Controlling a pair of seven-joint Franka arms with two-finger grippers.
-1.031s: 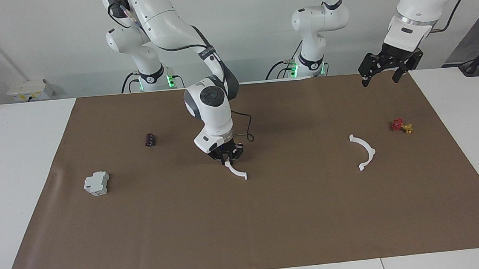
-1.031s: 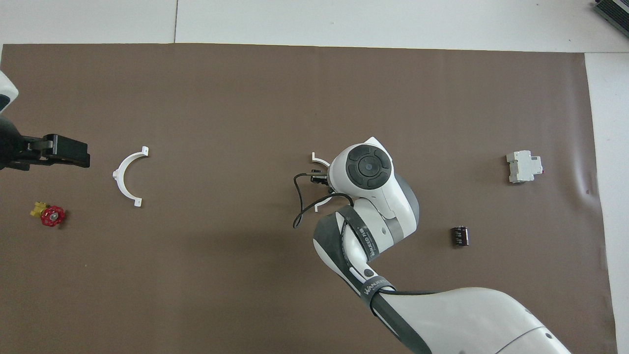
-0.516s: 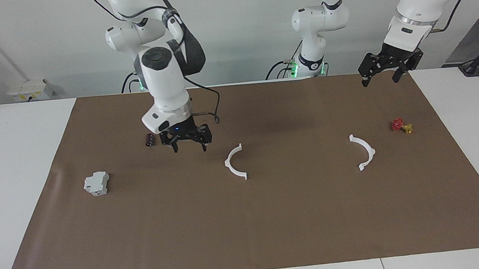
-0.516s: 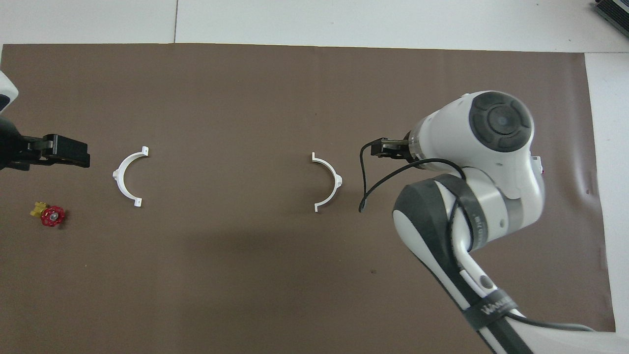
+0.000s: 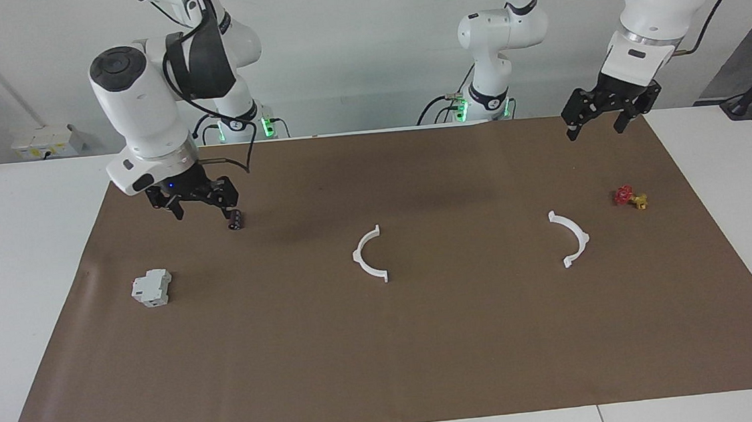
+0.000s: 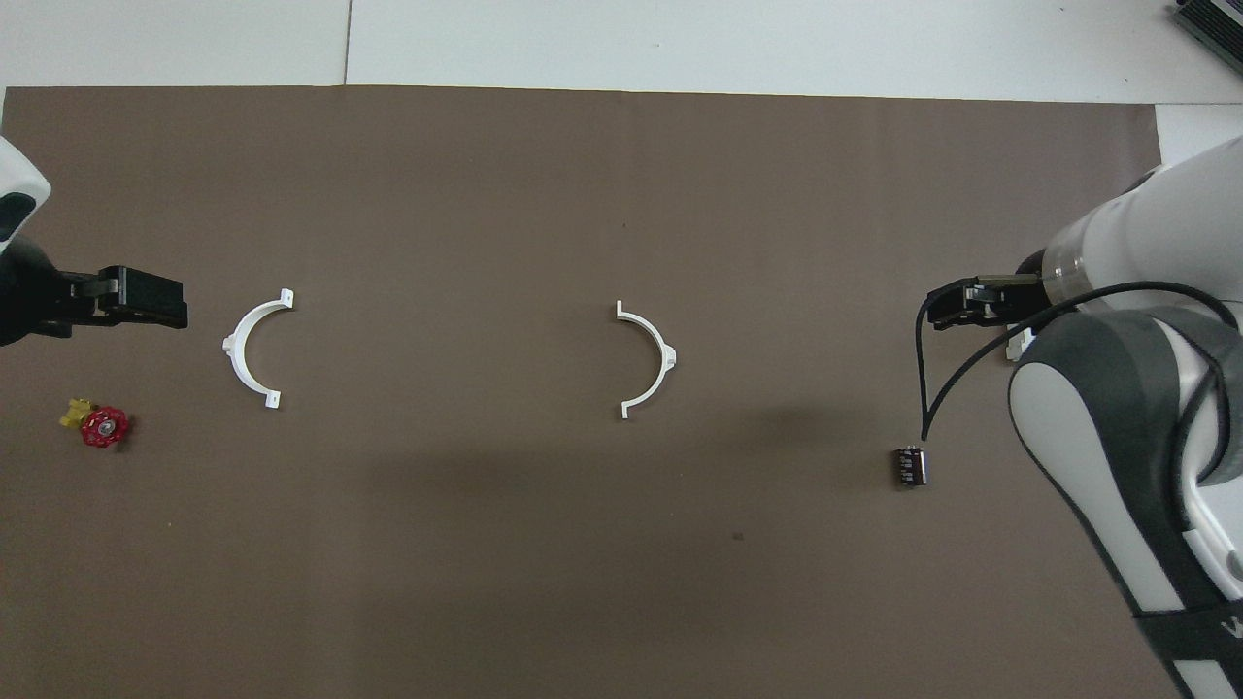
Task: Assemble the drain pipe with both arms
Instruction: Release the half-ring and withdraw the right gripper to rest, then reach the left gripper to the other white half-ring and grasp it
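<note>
Two white half-ring arcs of the drain pipe lie apart on the brown mat. One arc (image 5: 369, 255) is mid-table and also shows in the overhead view (image 6: 649, 359). The other arc (image 5: 571, 238) lies toward the left arm's end and also shows in the overhead view (image 6: 251, 354). My right gripper (image 5: 204, 214) is open and empty, raised over the mat at the right arm's end; it also shows in the overhead view (image 6: 940, 306). My left gripper (image 5: 595, 128) is open and empty, and waits raised over the mat's left arm's end; it also shows in the overhead view (image 6: 160, 303).
A small black cylinder (image 5: 236, 220) lies just below the right gripper in the facing view. A grey-white boxy block (image 5: 151, 288) sits farther from the robots than the cylinder. A red and yellow valve (image 5: 630, 197) lies beside the arc at the left arm's end.
The right gripper let go of the mid-table arc, rose and swung toward the right arm's end of the table. The arc stays flat on the mat. The left arm has barely moved.
</note>
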